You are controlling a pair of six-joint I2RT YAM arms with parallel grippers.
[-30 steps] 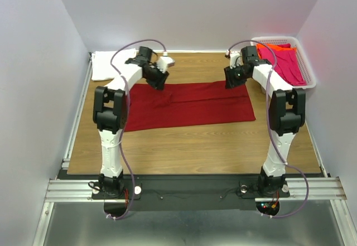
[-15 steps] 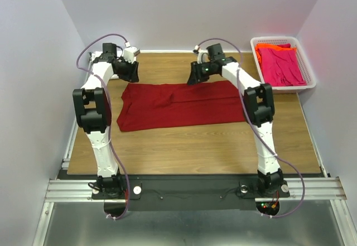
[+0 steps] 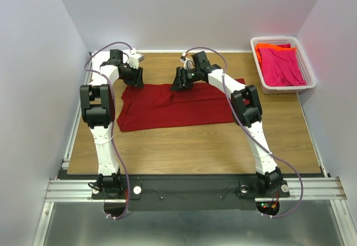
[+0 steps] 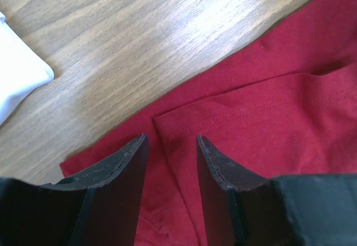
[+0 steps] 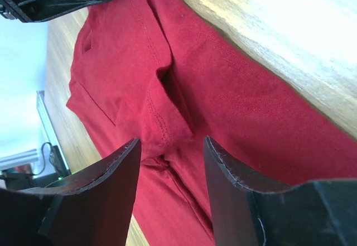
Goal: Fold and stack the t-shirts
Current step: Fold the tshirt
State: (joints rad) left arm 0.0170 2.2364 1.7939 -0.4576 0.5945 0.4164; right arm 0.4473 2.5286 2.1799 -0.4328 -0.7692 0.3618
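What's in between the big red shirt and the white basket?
Just a strip of bare wooden table, seen from the top camera. The dark red shirt and the basket lie apart.

Wooden table, seen from above. A dark red t-shirt lies spread flat from the centre toward 10 o'clock. A white t-shirt lies near its far left corner. A white lattice basket stands at 2 o'clock.

Walls: pale grey, enclosing three sides.
Table: wooden, catching bright glare.
Rails: aluminium, running along near edge.
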